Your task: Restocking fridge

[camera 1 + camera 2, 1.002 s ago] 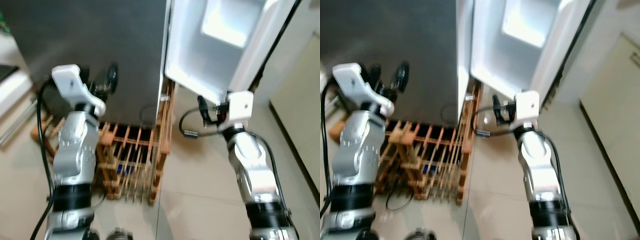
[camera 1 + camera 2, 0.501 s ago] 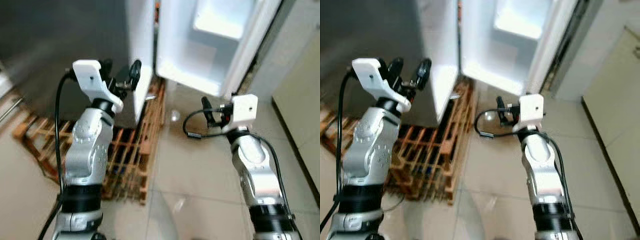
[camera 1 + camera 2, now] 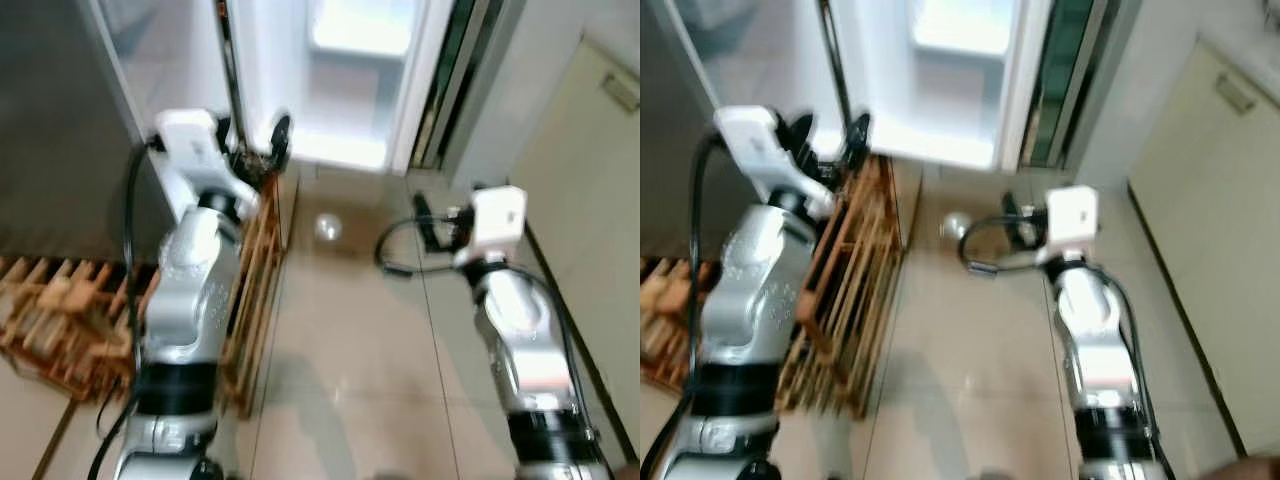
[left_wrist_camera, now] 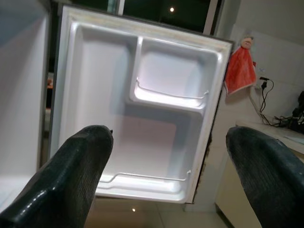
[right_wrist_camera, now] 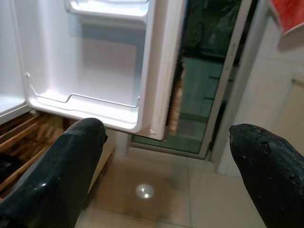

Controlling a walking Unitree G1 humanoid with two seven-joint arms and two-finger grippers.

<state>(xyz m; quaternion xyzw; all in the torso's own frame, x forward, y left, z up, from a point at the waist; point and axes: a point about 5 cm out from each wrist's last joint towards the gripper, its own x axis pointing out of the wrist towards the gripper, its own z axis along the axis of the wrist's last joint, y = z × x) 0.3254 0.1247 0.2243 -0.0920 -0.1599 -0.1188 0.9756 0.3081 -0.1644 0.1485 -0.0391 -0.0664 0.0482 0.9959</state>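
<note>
The small fridge (image 3: 60,130) has a grey side and stands at the left on a wooden slatted rack (image 3: 60,320). Its white door (image 3: 360,80) is swung wide open ahead of me. The door's inside has two shelves with wire rails (image 4: 171,97), and I see nothing on them. My left gripper (image 3: 255,140) is raised in front of the fridge's front edge, open and holding nothing. My right gripper (image 3: 432,215) is open too. It hangs over the tiled floor, right of the door and lower than it. In both wrist views the black fingers (image 5: 66,161) stand wide apart.
The rack's end (image 3: 255,270) juts out beside my left arm. A cream wall or cabinet (image 3: 590,170) closes the right side. A dark glass doorway (image 5: 213,61) lies behind the open door. A red cloth (image 4: 240,64) hangs on the wall. Bare tiled floor (image 3: 340,340) stretches ahead.
The whole picture has swung: the camera has turned right, so the open door now sits ahead instead of at the upper right. Both grippers stay open and empty.
</note>
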